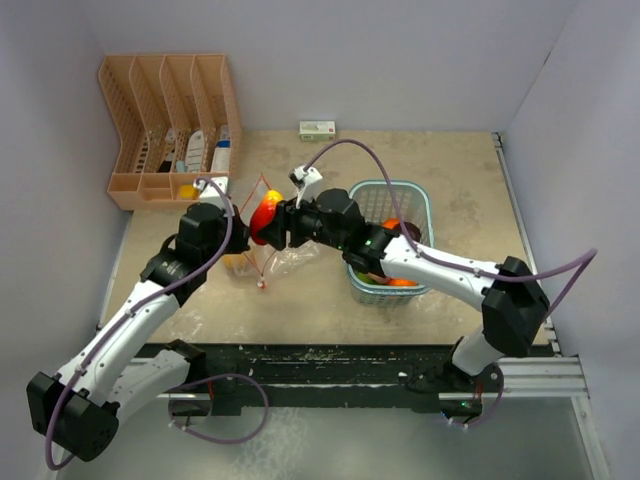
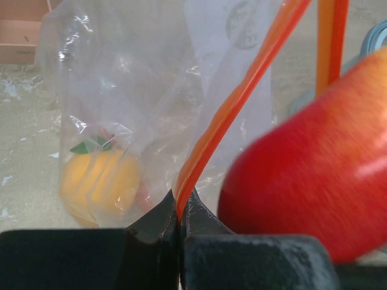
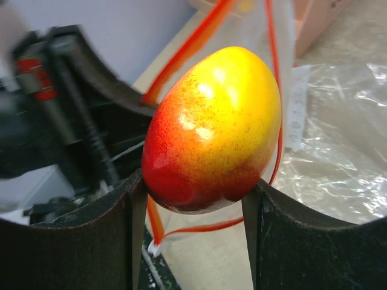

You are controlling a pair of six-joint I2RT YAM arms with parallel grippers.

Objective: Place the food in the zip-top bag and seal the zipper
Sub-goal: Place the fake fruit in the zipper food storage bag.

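Your right pincer (image 3: 193, 194) holds the smooth, likely slippery peach (image 3: 211, 127) at the zip-top bag (image 2: 121, 90) mouth, your left pincer (image 2: 179, 210) clamped on the zipper (image 2: 242, 96), probably the limp film's firmest handhold.

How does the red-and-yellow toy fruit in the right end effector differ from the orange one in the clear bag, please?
The red-and-yellow toy fruit is held aloft in the right end effector; the orange toy fruit lies inside the crinkly clear plastic bag. The first shades red into yellow, leafless; the second is orange with green leaves. Both are rounded.
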